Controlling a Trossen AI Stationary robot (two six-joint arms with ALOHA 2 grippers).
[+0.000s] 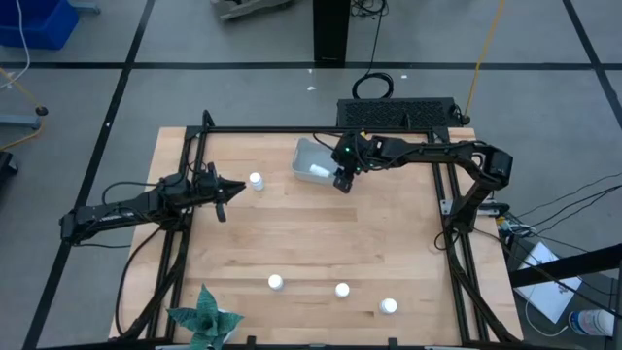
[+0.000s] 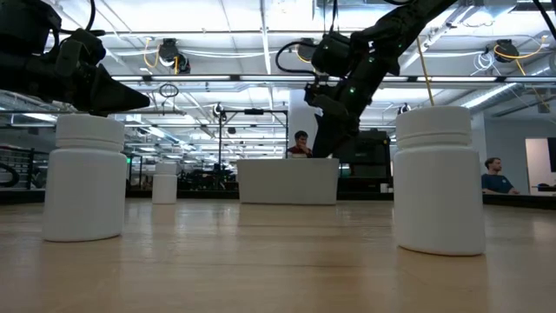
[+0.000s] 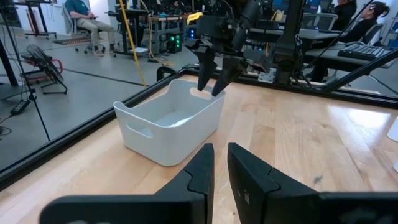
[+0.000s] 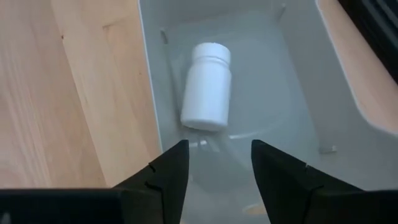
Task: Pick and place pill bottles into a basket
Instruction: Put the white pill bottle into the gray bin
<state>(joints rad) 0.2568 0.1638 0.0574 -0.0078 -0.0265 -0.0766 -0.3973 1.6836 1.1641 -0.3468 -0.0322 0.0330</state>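
One smooth white cylindrical pill bottle lies on its side inside the glossy, round-cornered basket, a detail the right wrist view reveals. The right pincer hangs spread and empty above it. Four more bottles stand on the pale wood-grain table. The left pincer hovers near one, fingers nearly pressed together.

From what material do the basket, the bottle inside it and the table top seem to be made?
The basket looks like moulded plastic, pale and slightly glossy, with faint reflections on its floor. The bottle lying in it seems matte white plastic. The table top appears to be light wood, showing plank grain.
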